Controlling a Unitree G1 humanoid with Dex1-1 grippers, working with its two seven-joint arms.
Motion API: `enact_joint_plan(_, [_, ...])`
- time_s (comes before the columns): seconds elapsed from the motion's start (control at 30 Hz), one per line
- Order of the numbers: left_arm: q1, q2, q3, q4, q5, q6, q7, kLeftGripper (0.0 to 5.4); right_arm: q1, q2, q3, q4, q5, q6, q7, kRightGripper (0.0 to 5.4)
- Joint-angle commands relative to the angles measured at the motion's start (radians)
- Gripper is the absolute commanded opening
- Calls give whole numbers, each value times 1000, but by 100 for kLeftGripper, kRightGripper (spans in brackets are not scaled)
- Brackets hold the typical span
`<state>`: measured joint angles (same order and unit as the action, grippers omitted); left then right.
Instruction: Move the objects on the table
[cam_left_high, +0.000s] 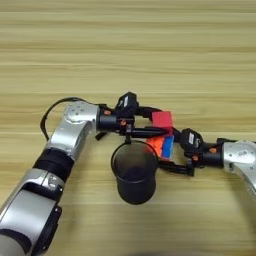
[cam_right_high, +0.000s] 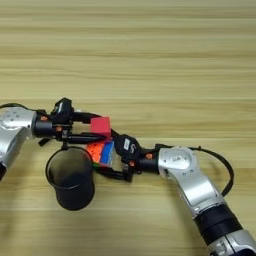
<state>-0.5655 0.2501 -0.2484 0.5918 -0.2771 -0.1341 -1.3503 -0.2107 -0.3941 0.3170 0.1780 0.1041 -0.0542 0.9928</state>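
Observation:
My left gripper (cam_left_high: 159, 123) reaches in from the left and is shut on the rim of the black mesh cup (cam_left_high: 134, 172). The cup hangs from that gripper. From the right, my right gripper (cam_left_high: 165, 151) is shut on the multicoloured puzzle cube (cam_left_high: 162, 145), which sits against the cup's right rim.
A black cable (cam_left_high: 52, 112) loops off the left forearm, and another cable (cam_right_high: 222, 167) arcs beside the right forearm. Bare wooden planks stretch across the whole far half of the table.

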Motion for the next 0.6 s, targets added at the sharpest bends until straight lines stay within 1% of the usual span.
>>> enact_joint_plan(0.03, [0,11,-1,-16,22,3,-8,217,-29,1,-1,23,-13,-10,-2,332])
enact_joint_plan(0.17, [7,15,-1,-33,25,-2,-7,217,-43,7,-3,55,-24,-17,-17,332])
enact_joint_plan(0.4, [25,39,-25,-85,38,21,-41,217,-56,7,-4,85,-28,-29,-26,332])
enact_joint_plan(0.6, [43,54,-40,-83,62,13,-41,217,-62,10,-4,98,-27,-34,-30,332])
